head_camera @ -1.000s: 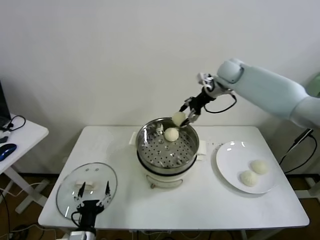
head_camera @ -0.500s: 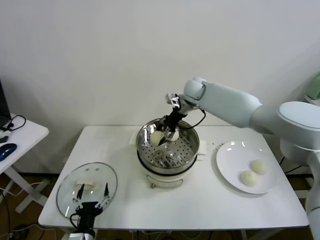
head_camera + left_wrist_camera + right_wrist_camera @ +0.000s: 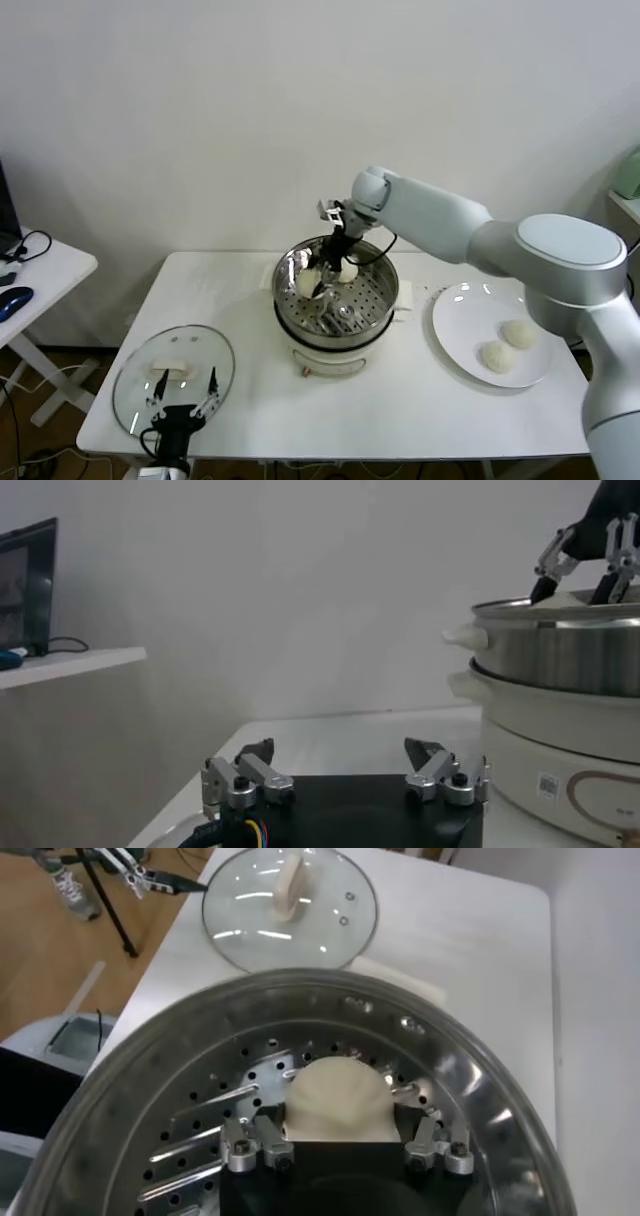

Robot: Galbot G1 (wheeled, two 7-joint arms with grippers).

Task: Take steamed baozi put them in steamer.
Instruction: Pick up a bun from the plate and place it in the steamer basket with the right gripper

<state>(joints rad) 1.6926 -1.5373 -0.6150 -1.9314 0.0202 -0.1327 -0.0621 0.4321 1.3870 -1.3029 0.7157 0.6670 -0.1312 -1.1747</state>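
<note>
The steel steamer (image 3: 385,300) stands mid-table on its white base. My right gripper (image 3: 320,283) reaches down inside it, shut on a cream-white baozi (image 3: 307,283) at the pot's left side. The right wrist view shows this baozi (image 3: 338,1096) clamped in the right gripper (image 3: 340,1136), low over the perforated tray (image 3: 190,1138). A second baozi (image 3: 348,271) lies on the tray at the back. Two more baozi (image 3: 518,333) (image 3: 497,356) lie on the white plate (image 3: 450,315). My left gripper (image 3: 183,405) is open and empty at the table's front left, also seen in the left wrist view (image 3: 345,765).
The round glass lid (image 3: 172,372) lies flat at the front left, beside the left gripper; it also shows in the right wrist view (image 3: 290,893). The steamer's side (image 3: 560,650) rises to the right in the left wrist view. A small side table (image 3: 40,275) stands at the left.
My right arm has swung left and down, carrying the baozi from above the steamer's back rim into the pot's left side. The left arm has not moved.
</note>
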